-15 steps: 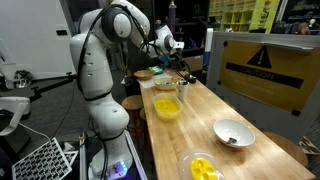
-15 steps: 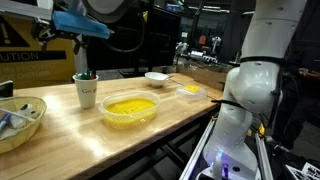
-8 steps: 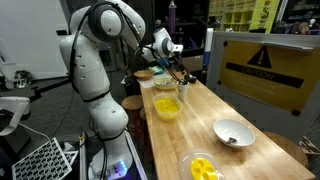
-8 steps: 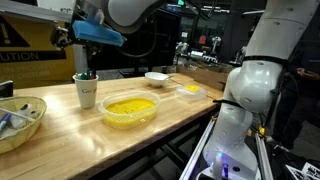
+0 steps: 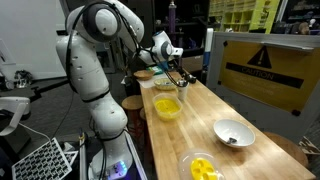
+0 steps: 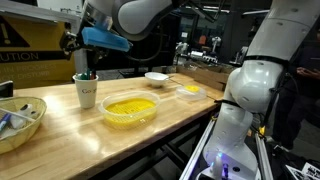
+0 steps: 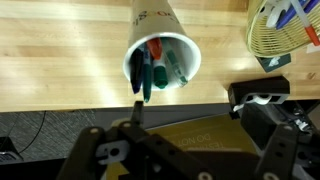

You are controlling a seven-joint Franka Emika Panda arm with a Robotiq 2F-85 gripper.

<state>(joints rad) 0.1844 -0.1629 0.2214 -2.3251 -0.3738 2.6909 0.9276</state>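
A white paper cup (image 6: pixel 87 92) stands on the wooden table (image 6: pixel 60 145) and holds several markers (image 7: pixel 152 68): red, green and blue. In the wrist view I look down into the cup (image 7: pixel 172 28). My gripper (image 7: pixel 195 105) hangs just above the cup and slightly to one side, with its two fingers spread wide and nothing between them. In both exterior views the gripper (image 6: pixel 76 47) (image 5: pixel 177 71) is over the cup (image 5: pixel 183 86), not touching it.
A clear bowl with something yellow in it sits next to the cup. A woven basket (image 6: pixel 22 122) (image 7: pixel 285 30) with items lies on the cup's other side. A white bowl (image 6: pixel 157 77) (image 5: pixel 233 132) and a yellow-filled container (image 6: pixel 190 90) (image 5: pixel 203 167) lie further along. A panel with a warning sign (image 5: pixel 262 68) borders the table.
The arm has swung and lowered, bringing the gripper down closer over the cup of markers. The objects on the table have not moved.
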